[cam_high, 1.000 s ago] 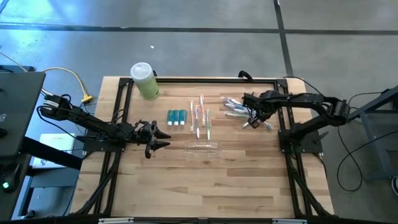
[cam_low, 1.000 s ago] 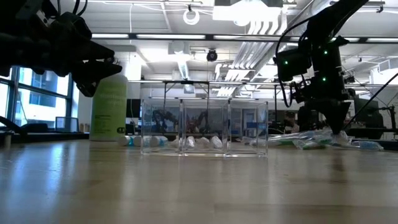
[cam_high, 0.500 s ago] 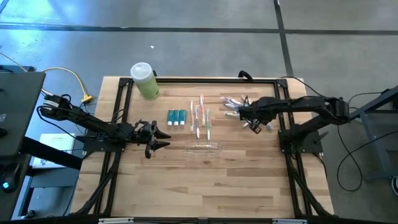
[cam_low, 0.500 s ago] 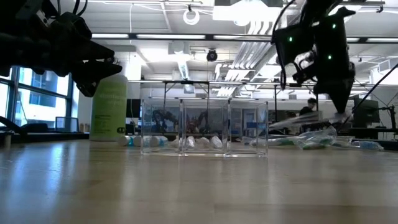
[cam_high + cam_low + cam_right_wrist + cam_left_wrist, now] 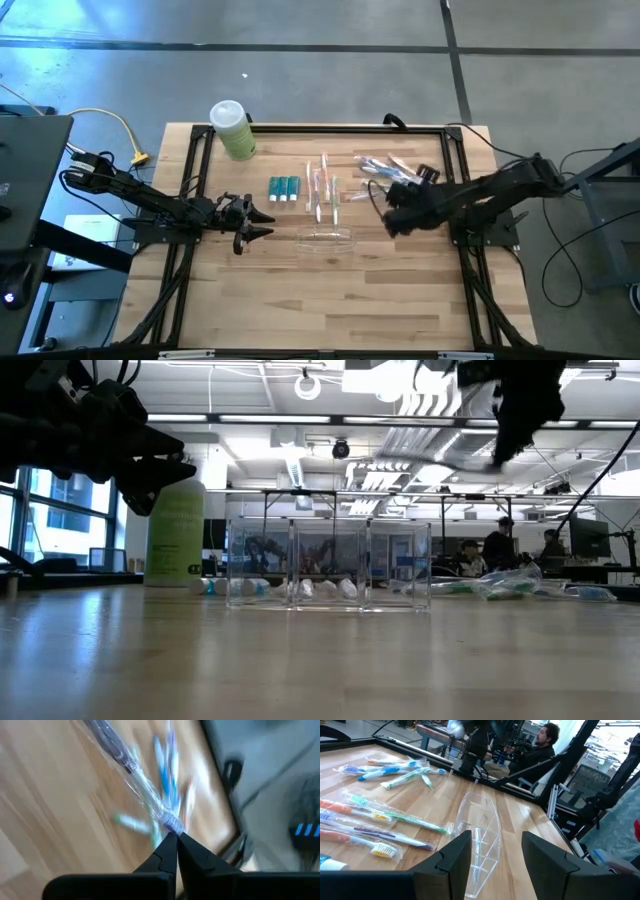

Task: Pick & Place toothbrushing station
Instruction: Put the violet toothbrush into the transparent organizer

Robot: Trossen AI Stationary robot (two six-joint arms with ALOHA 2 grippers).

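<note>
A clear three-compartment organizer (image 5: 327, 237) stands on the table's middle, also seen in the low view (image 5: 330, 565). Beyond it lie toothpaste tubes (image 5: 284, 187) and a row of wrapped toothbrushes (image 5: 322, 188). A pile of wrapped toothbrushes (image 5: 385, 165) lies at the far right. My right gripper (image 5: 174, 836) is shut on one wrapped toothbrush (image 5: 135, 775) and is raised high (image 5: 520, 405) to the right of the organizer (image 5: 392, 212). My left gripper (image 5: 262, 215) hovers open and level, left of the organizer, with nothing between its fingers (image 5: 495, 865). My right gripper pinches the wrapped toothbrush by one end of its clear wrapper (image 5: 170, 826), between the tips of its two fingers. The fingers slant downward. The toothbrush sticks out ahead of the fingertips, lifted well clear of the table (image 5: 430, 464).
A green bottle with a white cap (image 5: 233, 130) stands at the far left corner. A black frame (image 5: 320, 128) borders the wooden table. People sit at desks in the room beyond the table (image 5: 500, 545).
My right gripper has risen from the pile at the far right with one wrapped toothbrush. It has swung toward the table's near edge and rolled as it went. The toothbrush, which touched the pile a second ago, now hangs high above the table.
</note>
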